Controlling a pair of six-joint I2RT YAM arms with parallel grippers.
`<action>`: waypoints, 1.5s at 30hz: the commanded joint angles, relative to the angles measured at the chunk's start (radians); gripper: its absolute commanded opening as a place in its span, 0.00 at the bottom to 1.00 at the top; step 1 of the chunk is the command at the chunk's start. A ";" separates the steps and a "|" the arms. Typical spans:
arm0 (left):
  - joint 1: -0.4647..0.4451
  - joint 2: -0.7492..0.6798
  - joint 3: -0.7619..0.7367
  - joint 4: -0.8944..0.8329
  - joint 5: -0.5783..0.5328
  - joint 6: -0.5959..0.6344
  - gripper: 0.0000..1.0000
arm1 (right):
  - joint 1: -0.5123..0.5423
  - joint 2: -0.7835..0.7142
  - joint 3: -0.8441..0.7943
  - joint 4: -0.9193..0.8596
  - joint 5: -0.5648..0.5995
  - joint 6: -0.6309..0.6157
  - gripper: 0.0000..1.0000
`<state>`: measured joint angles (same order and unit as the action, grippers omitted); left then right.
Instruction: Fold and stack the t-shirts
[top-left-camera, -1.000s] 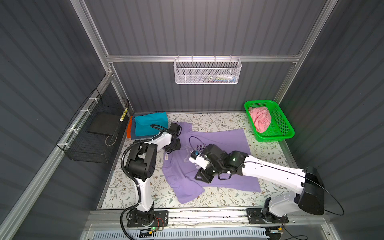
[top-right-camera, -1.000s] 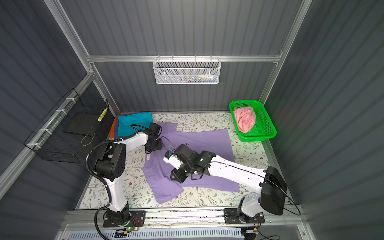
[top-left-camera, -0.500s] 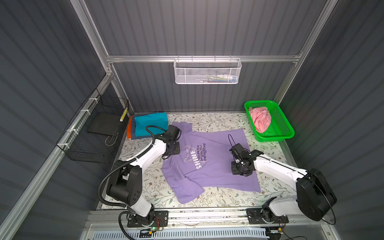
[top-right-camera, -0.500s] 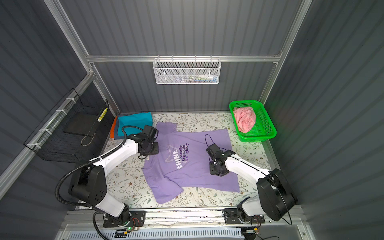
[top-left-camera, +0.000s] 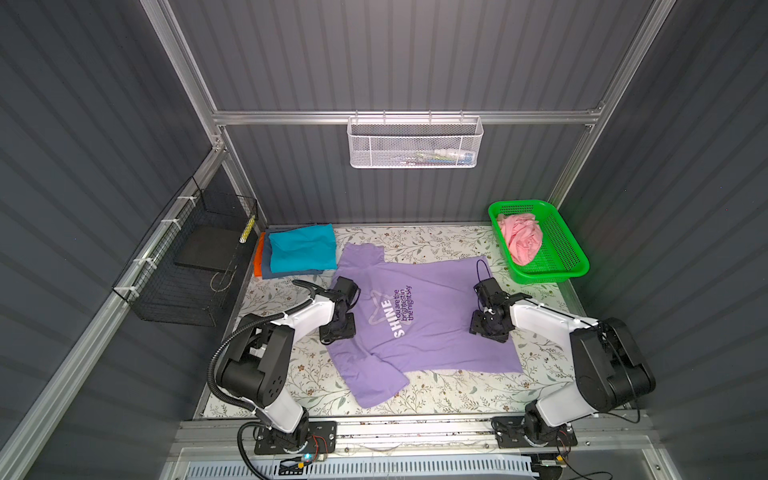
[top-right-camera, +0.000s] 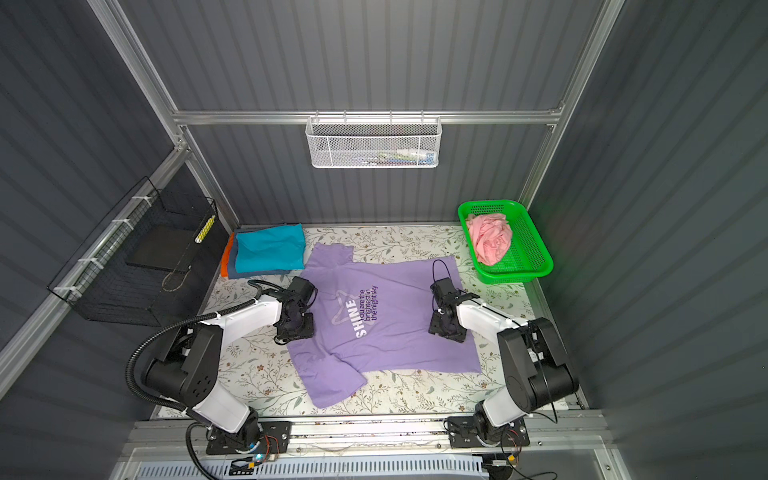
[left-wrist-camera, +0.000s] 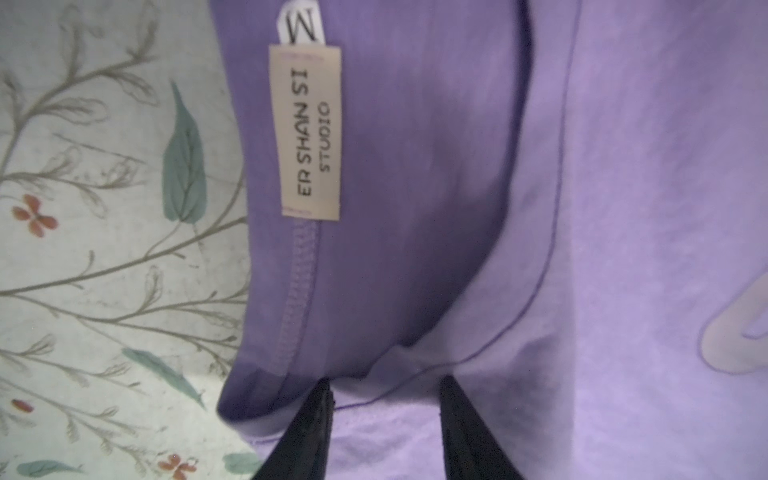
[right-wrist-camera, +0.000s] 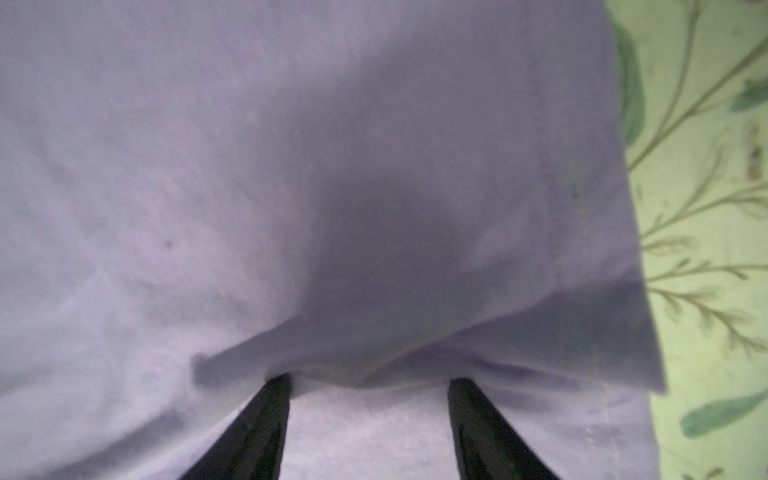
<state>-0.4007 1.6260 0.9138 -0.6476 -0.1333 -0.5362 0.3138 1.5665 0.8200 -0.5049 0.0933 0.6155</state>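
T-shirts are five in all, counted from the left. At the back left corner of the tabletop (top-left-camera: 436, 399) lies a folded stack of three: a teal shirt (top-left-camera: 301, 251) on top, a grey-blue shirt (top-left-camera: 291, 274) under it, and an orange shirt (top-left-camera: 258, 262) at the bottom, of which only an edge shows. Just beside the stack begins the lavender shirt (top-left-camera: 440, 328), spread out with the print upward. Its long axis runs from left to right, with the collar to the left, the hem to the right, one sleeve toward the back and one toward the front. The left gripper (left-wrist-camera: 384, 390) stands at the collar, near the brand label (left-wrist-camera: 311, 133); its fingers are spread, the neckline lies between them, and nothing looks pinched. The right gripper (right-wrist-camera: 368, 384) stands over the cloth close to the hem, also spread, with a small raised fold just ahead of its tips. So each of the two arms is nearest to its own end of the shirt, and I judge that the next fold must start from these ends. At the far right, the green basket (top-left-camera: 582, 266) holds the fifth, a crumpled pink shirt (top-left-camera: 521, 241), not yet folded.
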 joint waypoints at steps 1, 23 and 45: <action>0.023 0.026 -0.030 0.013 -0.002 -0.021 0.44 | -0.038 0.069 0.056 0.011 -0.013 -0.034 0.62; 0.094 0.120 0.140 0.010 0.013 0.048 0.55 | -0.148 -0.002 0.074 -0.006 -0.060 -0.021 0.71; 0.093 -0.284 -0.108 -0.138 0.009 -0.094 0.57 | -0.143 -0.233 -0.142 0.005 -0.171 0.011 0.40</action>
<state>-0.3122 1.3754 0.7376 -0.7494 -0.1295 -0.6090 0.1707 1.3338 0.6914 -0.4934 -0.0628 0.6346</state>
